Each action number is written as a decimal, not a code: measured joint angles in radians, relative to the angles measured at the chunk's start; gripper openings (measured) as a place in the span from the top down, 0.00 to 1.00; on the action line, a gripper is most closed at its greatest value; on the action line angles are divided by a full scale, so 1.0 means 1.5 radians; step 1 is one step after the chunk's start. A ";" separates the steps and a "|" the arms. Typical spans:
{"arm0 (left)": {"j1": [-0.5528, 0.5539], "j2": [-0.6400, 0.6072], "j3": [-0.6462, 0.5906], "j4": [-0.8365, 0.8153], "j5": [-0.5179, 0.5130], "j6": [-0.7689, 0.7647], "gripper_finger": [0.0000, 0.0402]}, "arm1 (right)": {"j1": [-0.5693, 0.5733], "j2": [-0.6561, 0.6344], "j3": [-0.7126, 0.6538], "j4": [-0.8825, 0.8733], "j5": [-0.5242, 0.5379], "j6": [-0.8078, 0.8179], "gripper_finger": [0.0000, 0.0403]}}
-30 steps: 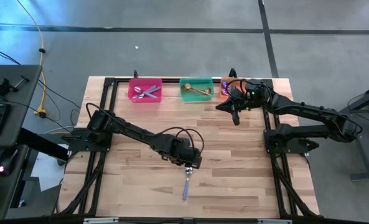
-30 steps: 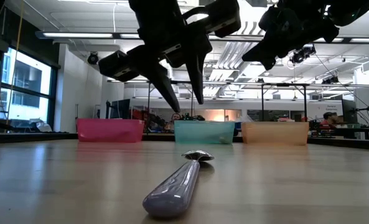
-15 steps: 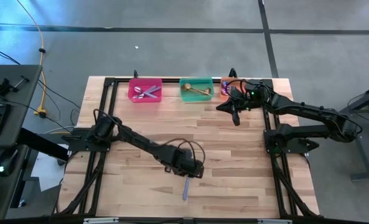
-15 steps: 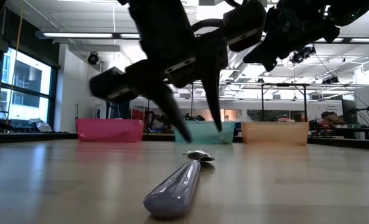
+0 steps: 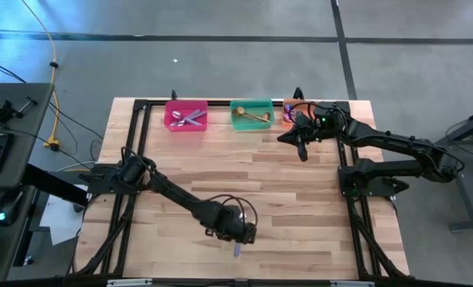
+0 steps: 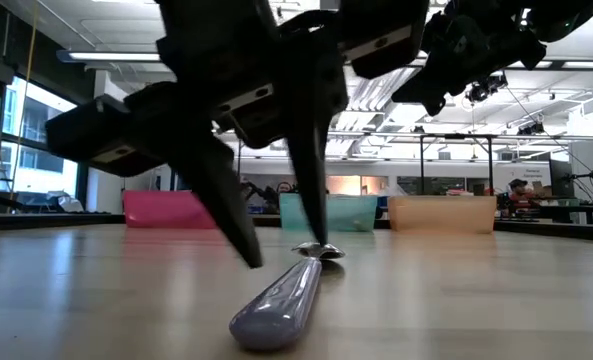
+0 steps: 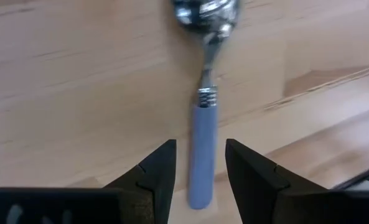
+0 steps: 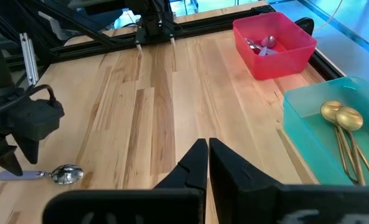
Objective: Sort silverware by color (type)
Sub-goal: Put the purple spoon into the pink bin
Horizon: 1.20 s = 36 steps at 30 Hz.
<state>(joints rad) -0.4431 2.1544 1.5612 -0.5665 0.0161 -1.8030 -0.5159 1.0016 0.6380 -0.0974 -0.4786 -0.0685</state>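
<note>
Three plastic bins line the far edge of the wooden tabletop (image 5: 300, 191). The pink bin (image 5: 186, 116) holds a few silver-lavender spoons (image 5: 191, 119); the green bin (image 5: 252, 115) next to it holds gold spoons (image 8: 346, 134). The orange bin (image 6: 442, 213) sits at the right end of the row, largely hidden from above by the right arm, so only some purple pieces of its contents can be made out.

One spoon with a lavender handle (image 7: 202, 149) lies alone near the tabletop's front edge, well apart from the bins, its bowl pointing toward them. The left end effector (image 7: 200, 165) is lowered over it, fingers (image 7: 160, 171) spread to either side of the handle, not yet closed on it.

The right end effector (image 8: 208, 160) hangs above the tabletop just beside the orange bin, its fingers pressed together and holding nothing.
</note>
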 joint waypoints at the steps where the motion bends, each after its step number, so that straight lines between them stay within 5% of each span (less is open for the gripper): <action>1: 0.000 0.000 0.000 0.004 -0.002 0.000 0.67 | 0.000 0.000 0.000 0.000 0.000 0.000 1.00; 22: 0.004 0.027 0.002 0.031 -0.031 0.021 0.68 | 0.000 0.000 0.000 -0.003 0.000 -0.001 1.00; 36: 0.016 0.025 0.002 -0.004 0.022 0.137 0.90 | 0.000 0.000 0.000 -0.003 0.000 -0.002 1.00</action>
<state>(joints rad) -0.4186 2.1915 1.5636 -0.5731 0.0493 -1.5980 -0.5159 1.0019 0.6380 -0.1013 -0.4786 -0.0712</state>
